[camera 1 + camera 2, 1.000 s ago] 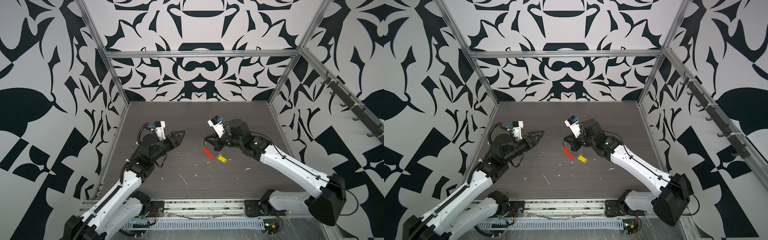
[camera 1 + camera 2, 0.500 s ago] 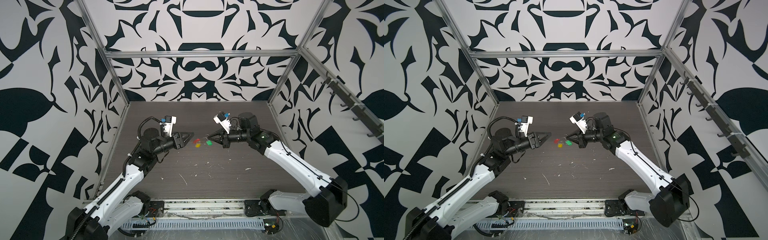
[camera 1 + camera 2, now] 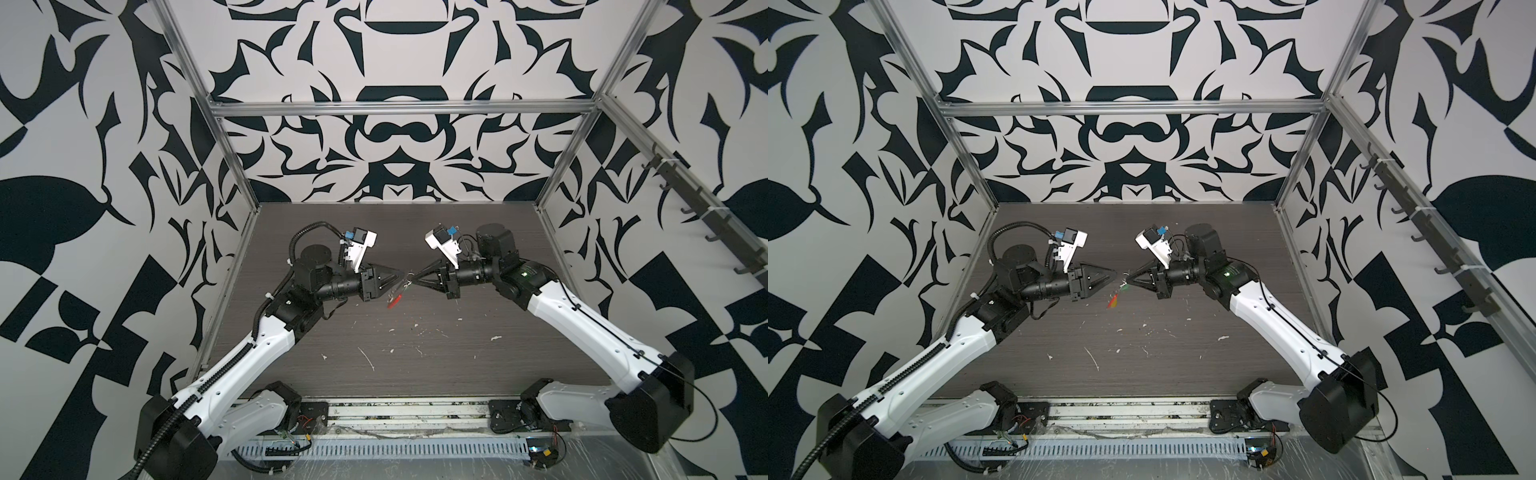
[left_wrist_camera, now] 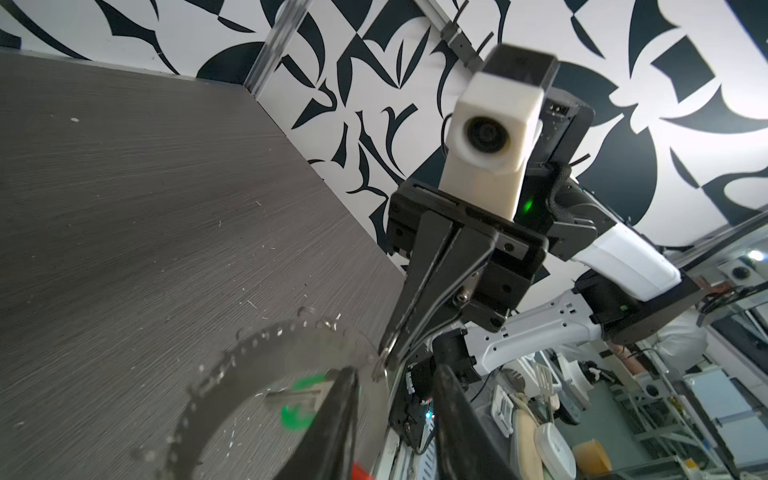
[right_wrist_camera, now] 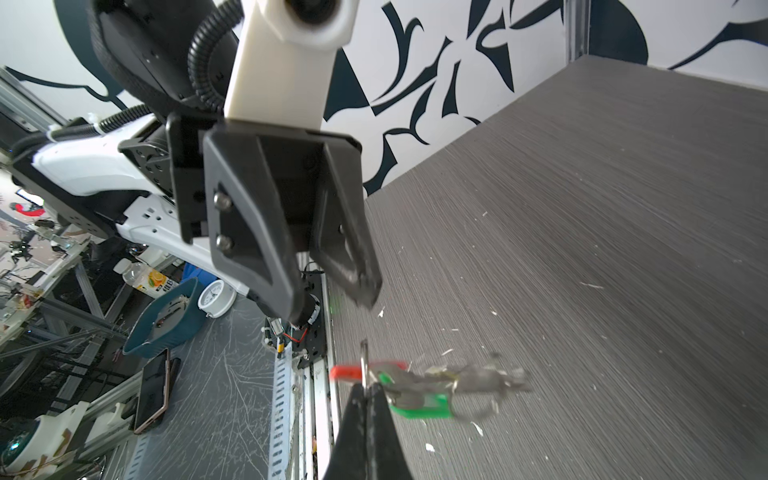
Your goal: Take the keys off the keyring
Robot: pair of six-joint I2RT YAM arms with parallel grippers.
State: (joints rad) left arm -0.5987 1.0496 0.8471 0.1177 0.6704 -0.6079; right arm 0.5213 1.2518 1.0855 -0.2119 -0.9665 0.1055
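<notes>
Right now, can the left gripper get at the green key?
Probably yes. The left gripper faces it with jaws apart and only air between. The green key hangs in the air from the keyring, pinched in the shut right gripper; blur hides exact alignment.

Both arms meet nose to nose above the dark table (image 3: 1183, 365). The right gripper (image 3: 1128, 278) has its tips pinched together at the keyring (image 3: 1121, 286), with the red end (image 3: 1112, 302) hanging off it (blurred, mind you). The left gripper (image 3: 1114, 274) points in just beside it. White flecks (image 3: 1092, 358) litter the tabletop.
</notes>
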